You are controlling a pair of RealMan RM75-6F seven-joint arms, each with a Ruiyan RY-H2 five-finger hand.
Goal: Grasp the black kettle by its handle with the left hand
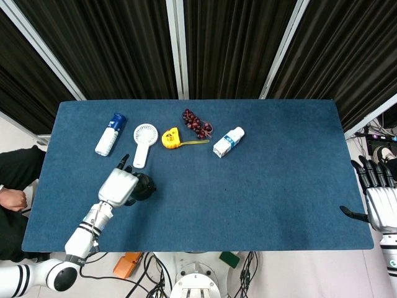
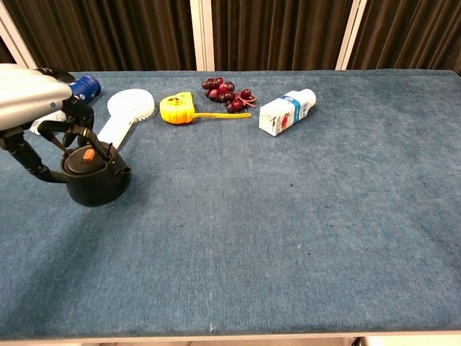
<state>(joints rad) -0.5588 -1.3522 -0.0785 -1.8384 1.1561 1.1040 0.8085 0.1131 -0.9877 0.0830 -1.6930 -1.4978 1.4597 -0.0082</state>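
The black kettle [image 2: 97, 180] with an orange lid knob stands upright on the blue table [image 2: 288, 216], near its left front. My left hand [image 2: 32, 90] reaches over it from the left. Its fingers [image 2: 81, 119] curl around the arched handle [image 2: 61, 128], and the thumb hangs down beside the kettle's left side. In the head view the left hand [image 1: 119, 185] covers only the kettle's left part. My right hand [image 1: 379, 202] hangs off the table's right edge, fingers spread, holding nothing.
Behind the kettle lie a white hand fan [image 2: 126, 112] and a white bottle with a blue cap [image 1: 110, 134]. A yellow tape measure [image 2: 178, 108], dark grapes [image 2: 227, 94] and a small white bottle [image 2: 287, 112] lie along the back middle.
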